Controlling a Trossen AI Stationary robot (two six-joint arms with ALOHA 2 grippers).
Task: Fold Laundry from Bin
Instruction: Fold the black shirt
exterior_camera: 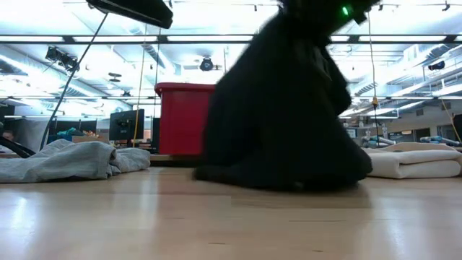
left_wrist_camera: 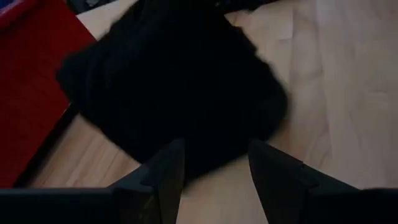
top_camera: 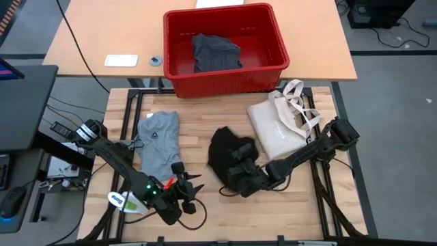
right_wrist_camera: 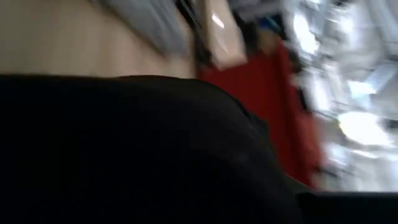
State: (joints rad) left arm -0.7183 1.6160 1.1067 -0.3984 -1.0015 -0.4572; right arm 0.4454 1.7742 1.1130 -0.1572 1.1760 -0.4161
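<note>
1. High view, from above: large black garment (top_camera: 229,158) bunched mid-table, right gripper (top_camera: 247,179) buried in its near edge, seemingly clamped on the cloth. Left gripper (top_camera: 189,188) just left of the heap, fingers spread, holding nothing. Light grey T-shirt (top_camera: 156,141) spread flat at left. Red bin (top_camera: 225,49) at the far edge, dark grey cloth (top_camera: 215,52) inside. Cream tote bag (top_camera: 280,126) just off the black heap's right side, likely to snag a spreading sleeve.
2. Low view, at table height: black garment (exterior_camera: 285,115) hanging in limp folds, base on the wood. Judged soft, light, floppy; best pinched at a hem or corner.
3. Left wrist view: two parted fingers (left_wrist_camera: 163,177) empty, aimed at the black cloth (left_wrist_camera: 174,87).
4. Right wrist view: black cloth (right_wrist_camera: 137,149) filling the near frame, blurred; own fingers hidden.
</note>
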